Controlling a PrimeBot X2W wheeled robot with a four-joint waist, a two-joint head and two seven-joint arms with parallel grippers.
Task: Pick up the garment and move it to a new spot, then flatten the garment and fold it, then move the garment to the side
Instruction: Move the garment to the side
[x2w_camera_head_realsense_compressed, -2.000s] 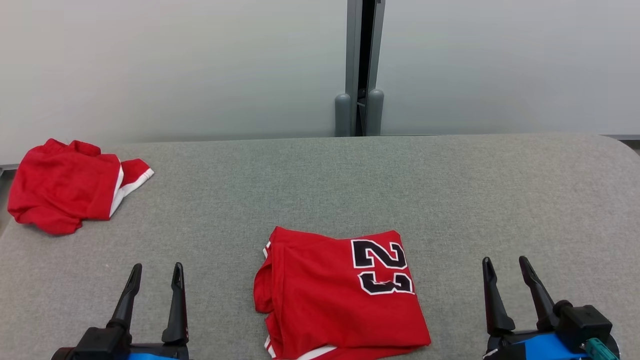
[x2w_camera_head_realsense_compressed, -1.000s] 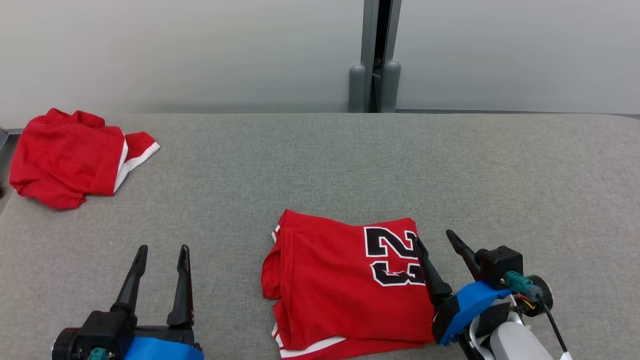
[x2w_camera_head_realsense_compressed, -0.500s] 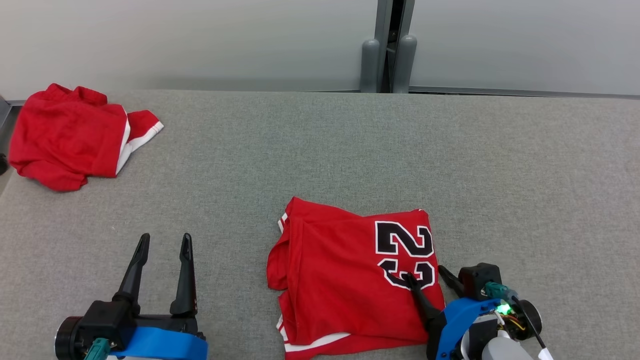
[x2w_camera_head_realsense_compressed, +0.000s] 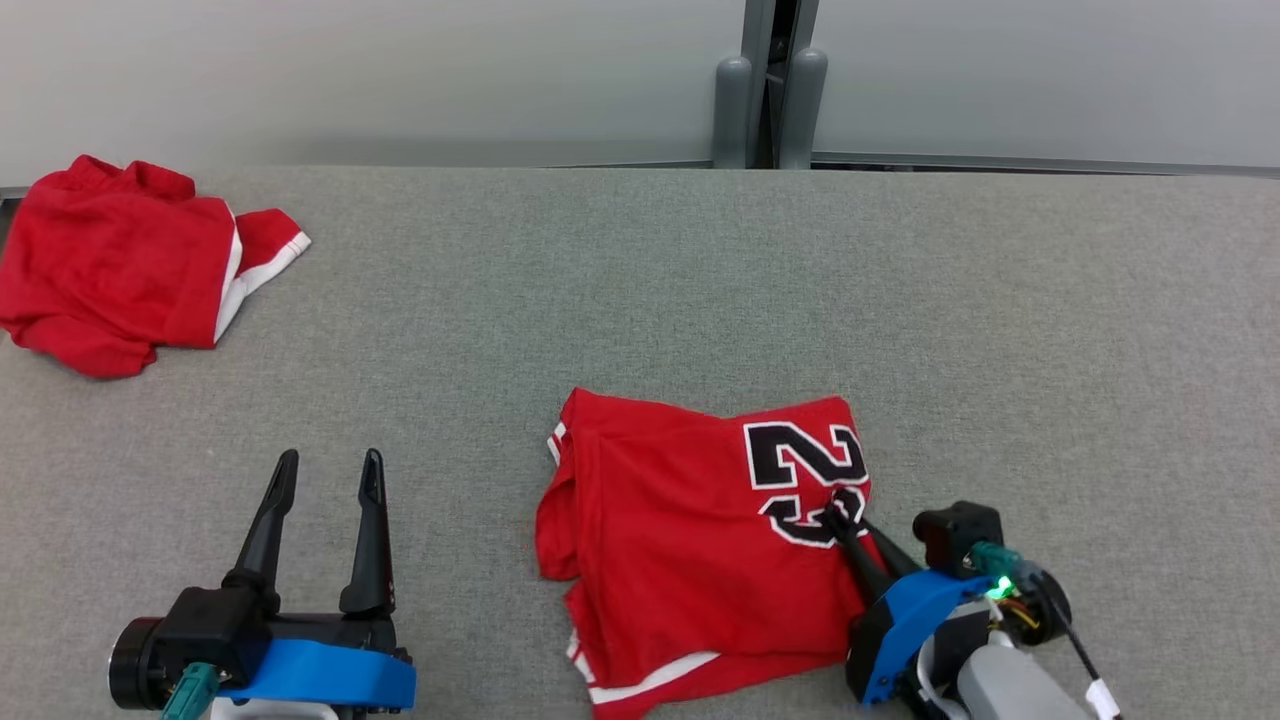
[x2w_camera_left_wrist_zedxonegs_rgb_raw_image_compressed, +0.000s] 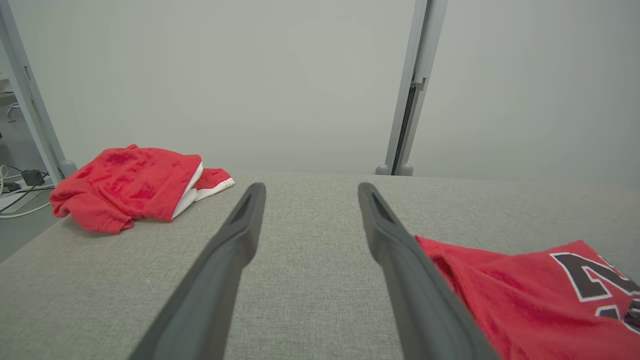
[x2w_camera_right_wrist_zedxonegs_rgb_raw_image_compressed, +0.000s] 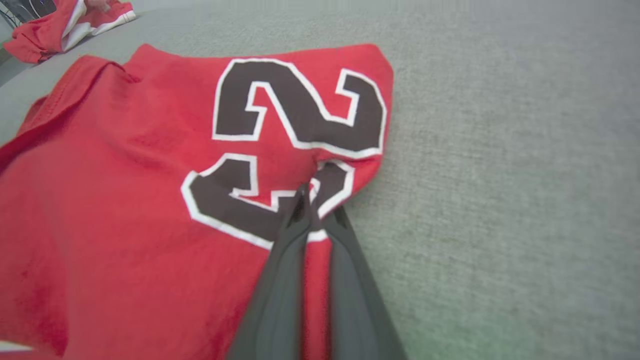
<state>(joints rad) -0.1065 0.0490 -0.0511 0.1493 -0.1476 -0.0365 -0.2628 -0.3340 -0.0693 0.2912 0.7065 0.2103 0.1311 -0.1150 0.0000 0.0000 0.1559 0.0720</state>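
Where the near edge of the grey table (x2w_camera_head_realsense_compressed: 640, 300) runs, at about 5 o'clock in the head view, the right gripper (x2w_camera_head_realsense_compressed: 835, 520) is seen pinched shut on the folded red jersey (x2w_camera_head_realsense_compressed: 680, 540). A small bunch of cloth is caught between its two dark fingers at the jersey's right edge, on the lower digit of the black number 23 (x2w_camera_head_realsense_compressed: 805, 470). The jersey itself is laid flat at 6 o'clock, near the front edge. At 7 o'clock the left gripper (x2w_camera_head_realsense_compressed: 330, 460) is held above bare table, well apart from the jersey, with its fingers spread wide and nothing between them. Farther off, at 10 o'clock, a second red garment (x2w_camera_head_realsense_compressed: 120, 260) is left crumpled. At 12 o'clock a grey post (x2w_camera_head_realsense_compressed: 770, 80) is set against the pale wall.
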